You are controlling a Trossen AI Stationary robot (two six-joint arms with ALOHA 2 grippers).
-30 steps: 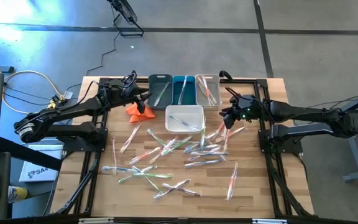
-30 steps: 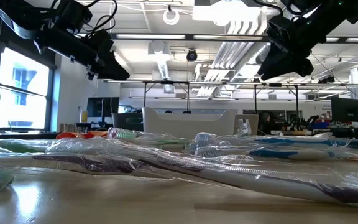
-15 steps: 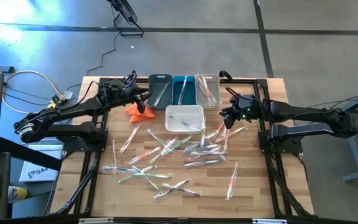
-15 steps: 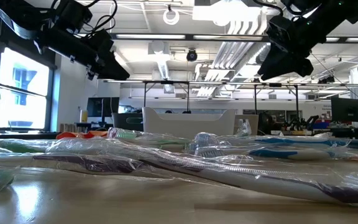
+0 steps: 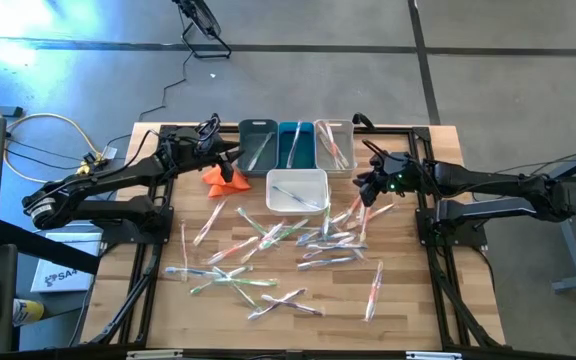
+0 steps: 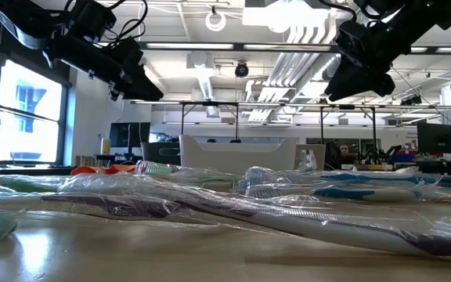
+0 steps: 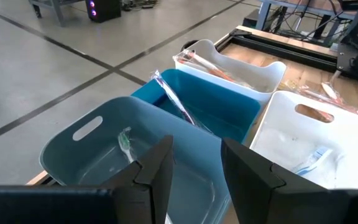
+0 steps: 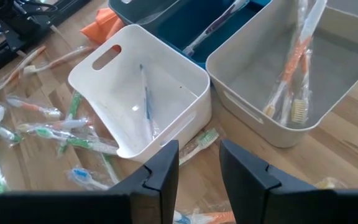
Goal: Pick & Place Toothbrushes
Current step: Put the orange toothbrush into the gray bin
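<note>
Several wrapped toothbrushes (image 5: 268, 250) lie scattered flat on the wooden table, with green, blue, orange and whitish handles. Others lie in the bins: a green one (image 7: 124, 140) in the grey-blue bin (image 5: 258, 145), one in the teal bin (image 5: 295, 145), orange ones (image 8: 288, 74) in the pale bin (image 5: 334, 145), and a blue one (image 8: 146, 102) in the white bin (image 5: 297, 190). My left gripper (image 7: 197, 168) hangs open and empty above the grey-blue bin's left side (image 5: 230, 152). My right gripper (image 8: 199, 165) hangs open and empty just right of the white bin (image 5: 360, 183).
An orange folded cloth (image 5: 223, 178) lies left of the white bin, under my left arm. Black frame rails (image 5: 438, 260) run along the table's left and right sides. Bare wood shows along the near edge (image 5: 298, 330). In the low view both grippers hang well above the toothbrushes (image 6: 210, 200).
</note>
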